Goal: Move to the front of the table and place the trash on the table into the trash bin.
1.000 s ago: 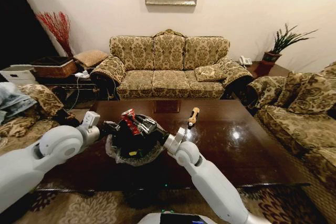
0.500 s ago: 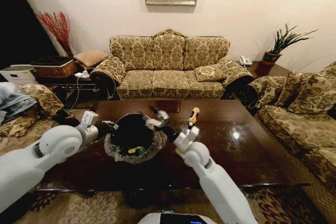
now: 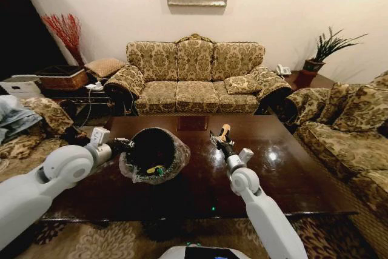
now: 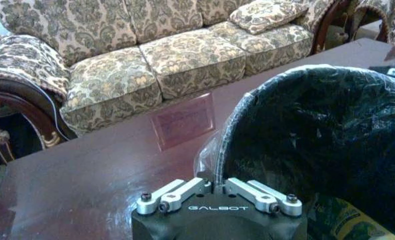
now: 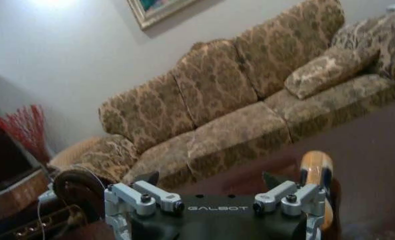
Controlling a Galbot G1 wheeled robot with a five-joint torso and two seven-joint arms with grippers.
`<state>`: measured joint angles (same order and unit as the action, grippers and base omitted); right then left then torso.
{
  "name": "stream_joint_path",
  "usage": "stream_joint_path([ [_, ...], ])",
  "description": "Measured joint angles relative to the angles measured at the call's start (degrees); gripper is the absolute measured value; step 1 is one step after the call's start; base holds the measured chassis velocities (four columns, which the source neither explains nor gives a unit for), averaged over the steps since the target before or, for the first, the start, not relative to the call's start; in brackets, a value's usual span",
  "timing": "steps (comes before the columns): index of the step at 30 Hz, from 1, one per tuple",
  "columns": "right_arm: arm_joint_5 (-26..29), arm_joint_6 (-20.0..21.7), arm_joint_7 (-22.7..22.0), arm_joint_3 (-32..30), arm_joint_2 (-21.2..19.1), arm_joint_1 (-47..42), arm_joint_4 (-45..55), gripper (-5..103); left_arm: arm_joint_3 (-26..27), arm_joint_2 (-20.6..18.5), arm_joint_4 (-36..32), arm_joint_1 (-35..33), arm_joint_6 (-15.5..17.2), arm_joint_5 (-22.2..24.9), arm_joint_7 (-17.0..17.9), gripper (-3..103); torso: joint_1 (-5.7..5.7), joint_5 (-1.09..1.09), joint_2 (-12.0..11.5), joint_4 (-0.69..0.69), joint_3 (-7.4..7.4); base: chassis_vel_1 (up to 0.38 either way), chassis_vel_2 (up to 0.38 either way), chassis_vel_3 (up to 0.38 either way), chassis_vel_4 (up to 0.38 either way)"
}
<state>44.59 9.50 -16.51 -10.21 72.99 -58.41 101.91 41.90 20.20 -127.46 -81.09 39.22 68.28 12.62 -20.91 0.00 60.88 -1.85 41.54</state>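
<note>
The brown-orange bottle [image 3: 224,132] is the one piece of trash I see left on the worktop [image 3: 291,168], lying on its side just right of centre frame in the head view. A second ago my right gripper [image 3: 218,142] was over the trash bin [image 3: 153,154] with a red wrapper in it; half a second ago it had already let go and swung clear. Now it sits right up against the bottle, reaching in from the lower right. In the right wrist view the bottle [image 5: 315,175] lies at the lower right, beside one finger rather than between the pair, and the jaws are spread wide with nothing in them. I judge the red wrapper is binned and the bottle is next.

The bin sits left of centre, held tilted toward me by my left gripper [image 4: 216,192]. In the left wrist view that gripper is pinched tight on the liner-covered rim [image 4: 227,145] at bottom centre. The bin has shifted slightly and tipped more over the last second.

Counting: one bottle on the worktop, one bin, and inside it at least one green-yellow scrap [image 3: 154,169]; I can't separate the rest in the dark. Behind, one three-seat sofa [image 3: 194,77] fills the upper centre.
</note>
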Motion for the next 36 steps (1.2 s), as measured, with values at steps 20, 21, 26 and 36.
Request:
stream_joint_path([
  [20,-5.52,-2.56,0.11,0.73,3.41,2.39,-9.06,100,-0.4,0.27,0.21,0.16,-0.22,0.01,-0.58,0,0.0,0.06,0.0,0.05,0.0,-0.146,-0.131,0.125,0.13],
  [21,-5.63,-2.71,0.69,0.75,3.38,2.14,-9.06,100,-0.4,0.32,0.22,0.13,-0.25,0.0,-0.6,0,0.0,0.07,0.0,0.05,0.0,-0.024,-0.053,0.048,0.05],
  [26,-4.89,-2.63,2.43,0.61,3.33,1.91,-8.91,100,-0.45,0.47,0.28,0.13,-0.35,-0.04,-0.62,0,0.0,-0.08,0.0,-0.01,0.0,-0.009,-0.021,-0.007,0.01],
  [36,-4.3,-2.71,2.77,0.7,3.45,2.43,-9.57,100,-0.53,0.71,0.29,-0.01,-0.38,-0.45,-0.76,0,0.01,0.04,0.01,0.02,0.0,-0.016,0.027,0.035,-0.011],
])
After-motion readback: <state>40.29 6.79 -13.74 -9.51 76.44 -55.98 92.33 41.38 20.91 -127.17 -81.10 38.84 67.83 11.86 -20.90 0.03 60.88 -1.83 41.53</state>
